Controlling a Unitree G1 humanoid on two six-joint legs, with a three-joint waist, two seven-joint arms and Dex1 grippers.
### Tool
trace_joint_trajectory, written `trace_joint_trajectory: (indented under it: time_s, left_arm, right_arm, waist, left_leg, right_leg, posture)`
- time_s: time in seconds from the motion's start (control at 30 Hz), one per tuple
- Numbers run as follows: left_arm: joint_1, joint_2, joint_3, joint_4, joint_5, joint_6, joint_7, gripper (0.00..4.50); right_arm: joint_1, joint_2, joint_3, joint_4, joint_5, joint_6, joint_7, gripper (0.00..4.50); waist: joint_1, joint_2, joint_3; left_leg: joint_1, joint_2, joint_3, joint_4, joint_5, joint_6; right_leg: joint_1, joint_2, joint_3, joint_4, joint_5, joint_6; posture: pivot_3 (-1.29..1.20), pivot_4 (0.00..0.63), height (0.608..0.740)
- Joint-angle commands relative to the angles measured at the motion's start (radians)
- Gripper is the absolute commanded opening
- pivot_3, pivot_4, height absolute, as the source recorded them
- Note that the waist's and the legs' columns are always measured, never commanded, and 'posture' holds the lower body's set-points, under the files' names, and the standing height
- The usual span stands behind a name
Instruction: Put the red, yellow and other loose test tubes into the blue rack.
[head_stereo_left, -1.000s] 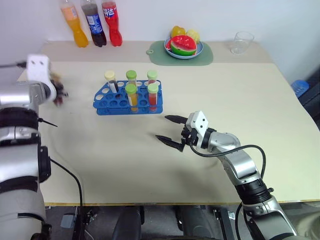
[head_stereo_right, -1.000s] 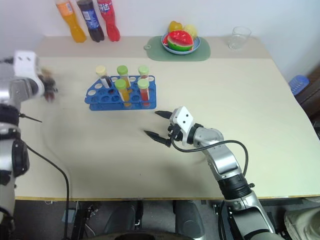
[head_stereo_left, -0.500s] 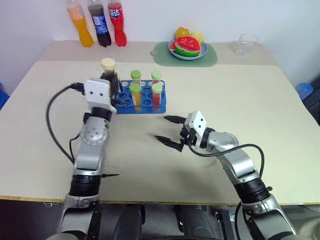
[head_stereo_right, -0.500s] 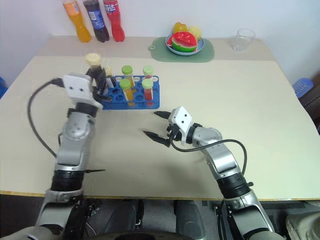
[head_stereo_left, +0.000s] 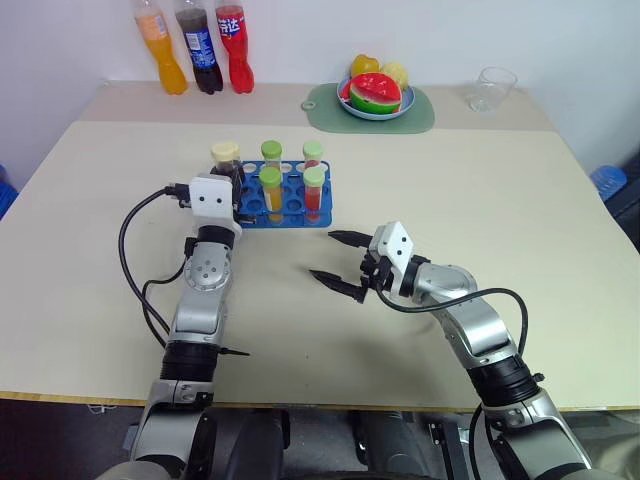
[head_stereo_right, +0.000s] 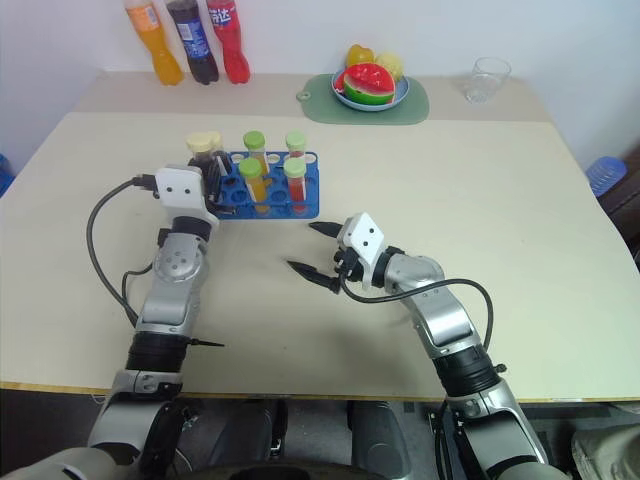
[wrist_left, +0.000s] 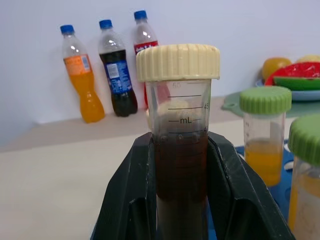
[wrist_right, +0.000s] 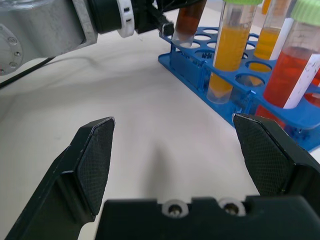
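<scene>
The left hand is pinching the dark brown tube with the cream cap between its two black fingers, gripping the tube's lower half so the cap stands clear above them. The tube's long axis is running close to upright, its rounded bottom pointing down toward the blue rack. In the right wrist view that bottom end is hanging at the rack's corner nearest the left arm, over or just entering one of the end holes; whether it is already seated I cannot tell. So the coming move turns on lining the tube's axis up with that hole and lowering it straight, judging by how it is sitting now.

Four green-capped tubes, two yellow-orange and two red, are standing in the rack beside it, toward the rack's other end.

The right hand is waiting with fingers spread wide and empty, near the rack's front edge, over the bare worktop.
</scene>
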Motion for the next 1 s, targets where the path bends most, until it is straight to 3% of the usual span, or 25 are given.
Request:
trace_joint_trajectory:
  time_s: [0.03, 0.27, 0.47, 0.7, 0.83, 1.0]
  left_arm:
    - [-0.033, -0.002, 0.016, 0.034, -0.014, -0.045, -0.009, 0.75]
    - [-0.089, 0.000, 0.029, 0.165, -0.020, -0.128, -0.008, 0.75]
    - [-0.051, -0.006, 0.034, 0.154, -0.044, -0.152, -0.023, 0.75]
    - [0.076, 0.007, 0.071, -0.081, -0.150, -0.064, -0.092, 4.11]
    - [0.177, 0.092, 0.117, -0.315, -0.265, 0.089, -0.190, 4.11]
    - [0.415, 0.407, 0.253, -0.529, -0.454, 0.395, -0.458, 4.11]
  right_arm:
    - [0.003, 0.003, -0.013, -0.039, 0.005, -0.017, -0.004, 4.19]
    - [0.003, 0.001, -0.012, -0.040, 0.005, -0.017, -0.005, 4.19]
    - [0.013, -0.007, -0.019, -0.054, 0.008, -0.013, -0.007, 4.19]
    - [0.003, -0.041, -0.071, -0.089, 0.045, 0.021, -0.005, 4.19]
    - [0.000, -0.107, -0.163, -0.112, 0.100, 0.071, 0.010, 4.19]
    - [0.014, -0.277, -0.303, -0.045, 0.124, 0.096, 0.060, 4.19]
  waist:
    - [-0.001, 0.000, 0.000]
    - [0.001, 0.000, 0.000]
    - [0.001, 0.000, 0.000]
    - [-0.002, 0.000, 0.000]
    - [-0.003, 0.000, 0.000]
    - [-0.010, 0.001, 0.000]
  left_leg:
    - [0.000, 0.000, 0.000, 0.000, 0.000, 0.000]
    - [0.000, 0.000, 0.000, 0.000, 0.000, 0.000]
    - [0.000, 0.000, 0.000, 0.000, 0.000, 0.000]
    - [0.000, 0.000, 0.000, 0.000, 0.000, 0.000]
    - [0.000, 0.001, -0.001, 0.000, 0.000, 0.000]
    - [0.002, 0.002, 0.000, -0.002, -0.001, 0.001]
  right_leg:
    - [0.000, 0.000, 0.000, 0.000, 0.000, 0.000]
    - [0.000, 0.000, 0.000, 0.000, 0.000, 0.000]
    - [0.000, 0.000, 0.000, 0.000, 0.000, 0.000]
    - [0.000, 0.000, 0.000, 0.000, 0.000, 0.000]
    - [0.000, 0.000, 0.000, 0.000, 0.000, 0.000]
    - [0.001, 0.001, 0.001, 0.000, 0.000, -0.001]
  posture:
    - [0.00, 0.150, 0.734]
    - [0.00, 0.150, 0.734]
    - [0.00, 0.150, 0.734]
    - [0.00, 0.150, 0.734]
    - [0.00, 0.150, 0.734]
    - [0.00, 0.150, 0.734]
